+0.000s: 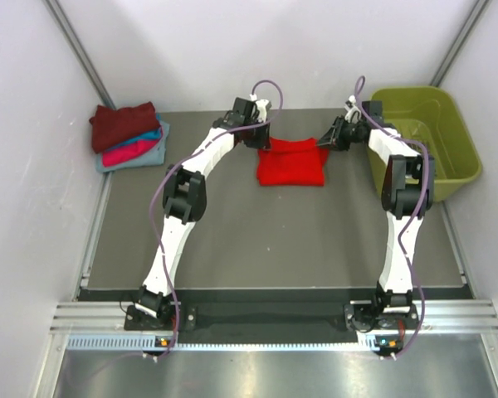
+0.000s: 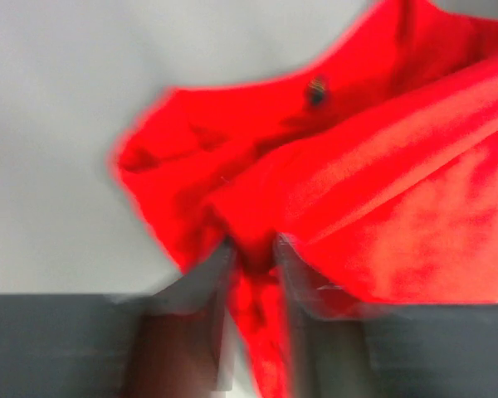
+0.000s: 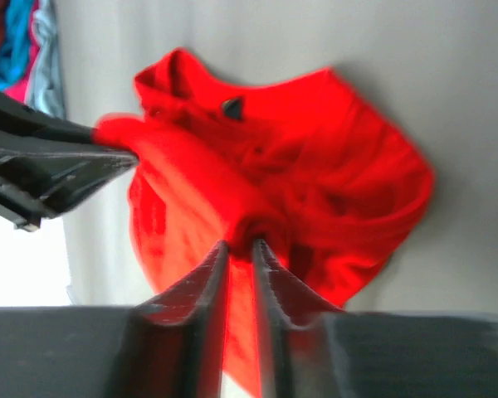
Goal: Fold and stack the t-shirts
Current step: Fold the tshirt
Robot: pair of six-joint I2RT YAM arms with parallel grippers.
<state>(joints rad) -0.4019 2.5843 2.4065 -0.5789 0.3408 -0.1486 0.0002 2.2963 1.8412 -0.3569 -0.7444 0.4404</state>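
The bright red t-shirt (image 1: 292,162) lies folded between both grippers on the far middle of the table. My left gripper (image 1: 266,139) is opening on its far left top edge; the cloth fills the gap between the jaws in the left wrist view (image 2: 253,257). My right gripper (image 1: 325,141) is opening on its far right top edge, with red cloth (image 3: 315,174) between the tips (image 3: 241,242). A stack of folded t-shirts (image 1: 129,135), maroon on top, then teal, magenta-pink and pale blue, lies at the far left; it also shows in the right wrist view (image 3: 21,41).
An olive-green plastic basket (image 1: 452,162) stands at the far right, close to the right arm. White walls close the table on both sides. The left gripper's body (image 3: 41,162) shows at the left in the right wrist view.
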